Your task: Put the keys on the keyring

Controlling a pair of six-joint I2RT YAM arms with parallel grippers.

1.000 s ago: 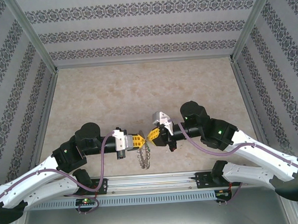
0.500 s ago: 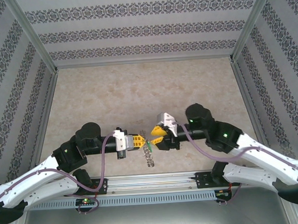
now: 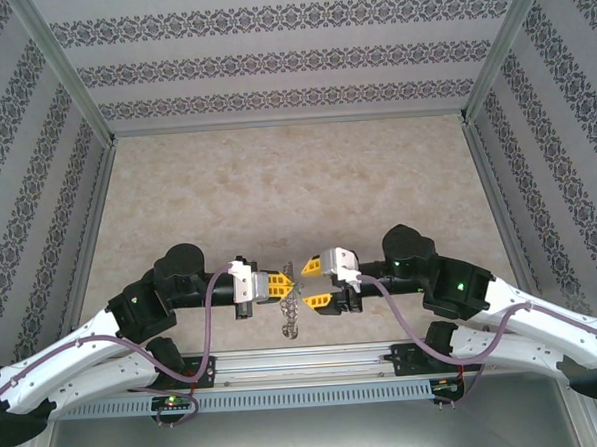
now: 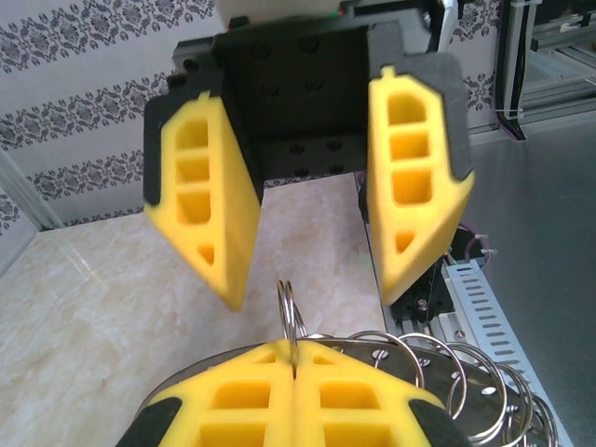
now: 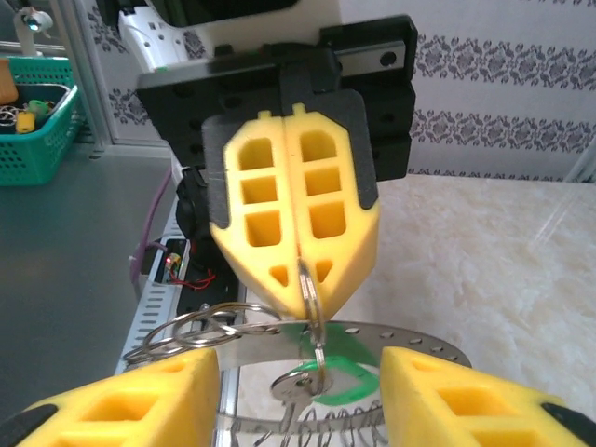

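My left gripper is shut on a small silver split ring, which stands up edge-on from between its yellow fingers. That ring hangs off the keyring, a thin perforated metal band carrying several other loose rings; from above the keyring dangles below the grippers. A key with a bright green head hangs on the held split ring. My right gripper faces the left one, open. Its fingers stand on either side of the key and touch nothing.
A marbled beige tabletop stretches behind both arms, walled by patterned panels. A metal rail runs along the near edge. A teal basket with small parts sits off the table at the left in the right wrist view.
My right gripper has opened and let go, and its arm has swung nearer the front edge, now squarely facing the left gripper. The left gripper stays shut on the ring.
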